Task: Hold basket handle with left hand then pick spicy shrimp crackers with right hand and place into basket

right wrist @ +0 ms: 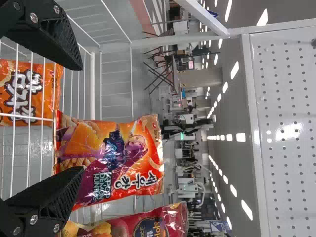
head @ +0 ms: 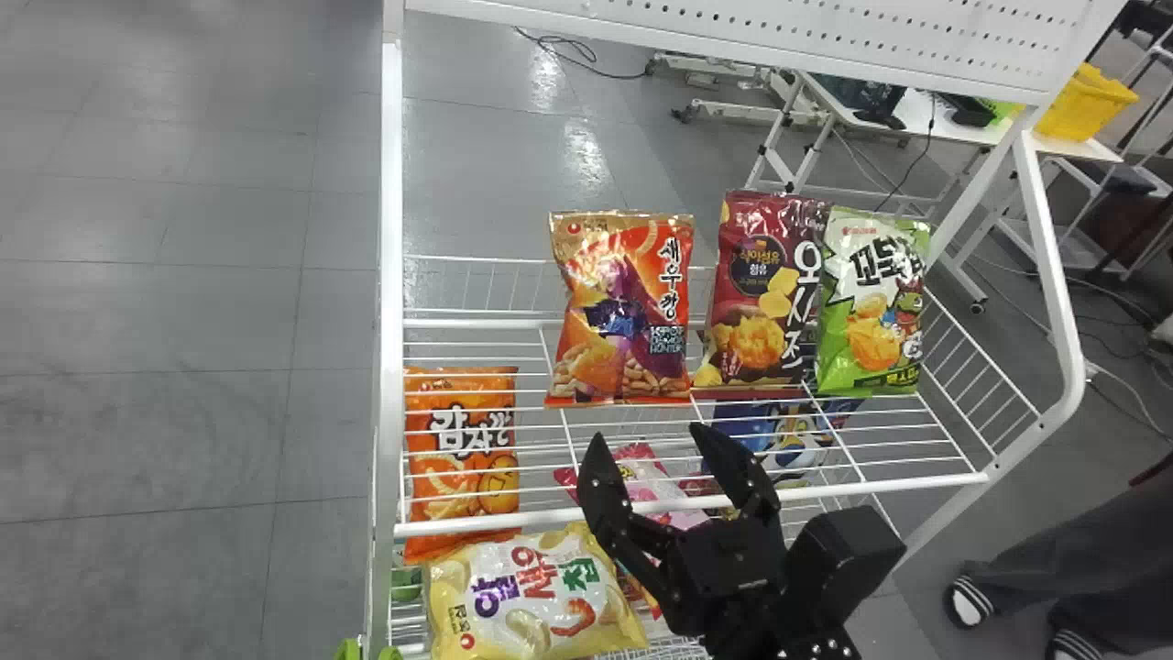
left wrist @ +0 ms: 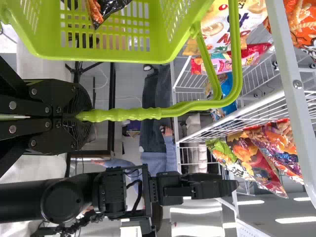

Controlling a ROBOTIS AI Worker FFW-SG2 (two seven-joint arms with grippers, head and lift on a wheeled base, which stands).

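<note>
Wire rack with packaged snacks and two grippers. At the centre of the head view, the spicy shrimp crackers [head: 619, 312], an orange-red bag, stand upright on the upper shelf [head: 880, 445]. Just beside them on the right stands a maroon bag [head: 756, 302], partly overlapped by a green bag [head: 871, 312] farther right. The right gripper [head: 649, 438] is at the lower centre of the frame, in front of the shelf and below the crackers; its fingers are spread open and hold nothing. The right wrist view shows the crackers beyond these parted fingers, one of which overlaps the bag in that view. The left gripper [left wrist: 76, 117] is closed on the handle [left wrist: 128, 114] of the green basket [left wrist: 113, 54], as the left wrist view shows; a dark packet [left wrist: 109, 9] lies inside the basket. In the head view, lower level of the rack: an orange bag [head: 463, 458] left of centre; a cream-yellow bag [head: 531, 596] on its side at the lower edge; a pink packet [head: 646, 472] partly behind the right gripper; and a blue packet [head: 751, 423] seen through the upper shelf's wires. A perforated white panel [head: 806, 37] spans the upper right of the frame
</note>
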